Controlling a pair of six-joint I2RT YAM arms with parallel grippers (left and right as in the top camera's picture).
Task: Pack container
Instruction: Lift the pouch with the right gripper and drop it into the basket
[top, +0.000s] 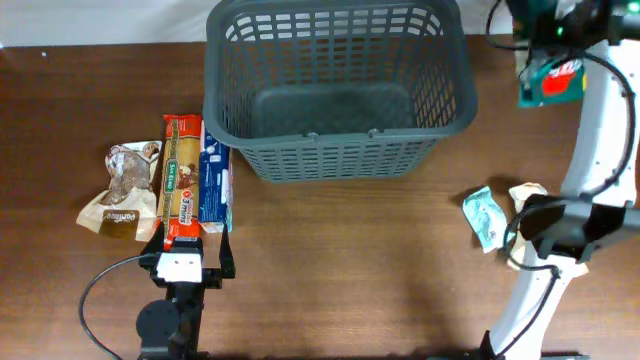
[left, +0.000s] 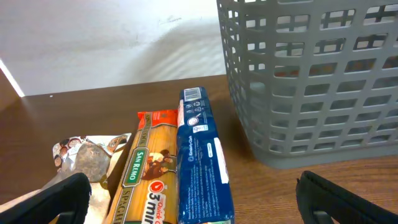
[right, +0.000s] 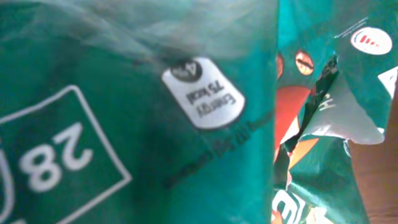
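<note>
The container (top: 340, 150) is sitting empty at the table's far middle, awaiting packets. The right arm is stretching tall beside its right wall, the right gripper (top: 552, 58) pinching a green packet (top: 548, 85) aloft, likely for dropping in. The left gripper (top: 190, 258) is hovering high, fingers spread wide, straddling the near ends of the spaghetti packet (top: 181, 180) and blue packet (top: 213, 180), probably lining up a grasp

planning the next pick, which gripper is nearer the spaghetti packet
Left. The left gripper sits at the near end of the spaghetti packet; the right gripper is far off on the opposite side, holding a green packet.
</note>
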